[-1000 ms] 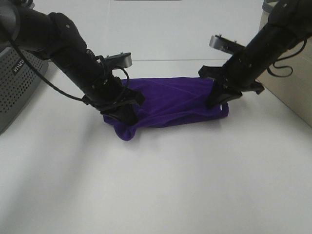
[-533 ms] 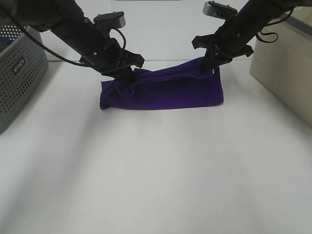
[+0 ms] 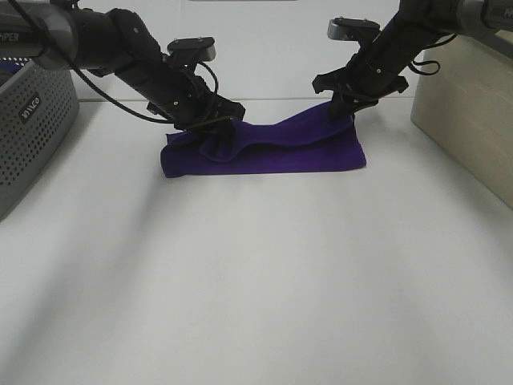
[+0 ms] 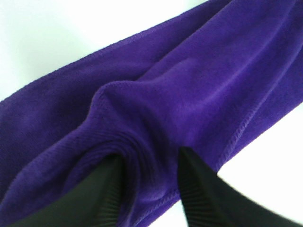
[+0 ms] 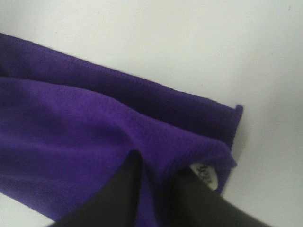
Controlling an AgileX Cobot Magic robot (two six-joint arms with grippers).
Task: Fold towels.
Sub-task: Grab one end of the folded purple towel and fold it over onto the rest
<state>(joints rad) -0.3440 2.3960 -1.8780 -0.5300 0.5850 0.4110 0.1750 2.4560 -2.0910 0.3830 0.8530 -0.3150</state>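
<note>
A purple towel (image 3: 272,154) lies on the white table (image 3: 256,289). It is toward the far side, about in the middle between left and right. It is folded into a long strip that runs from left to right. The bottom layer lies flat on the table. The top layer is lifted at both ends and sags a little in the middle.

The left gripper (image 3: 212,136) is at the left end of the towel. Its two black fingers (image 4: 97,198) pinch a bunched fold of cloth between them. The cloth puffs up and wrinkles just past the fingers.

The right gripper (image 3: 343,108) is at the far right corner of the towel. It holds that corner up off the table, higher than the left end. Its own fingers (image 5: 118,194) sit close together with purple cloth squeezed between them. A small white tag (image 5: 204,174) peeks out from the hem right beside one finger.

A grey basket (image 3: 36,120) with holes stands at the left edge of the table, well apart from the towel. A pale box (image 3: 465,104) stands at the right edge, near the right arm.
</note>
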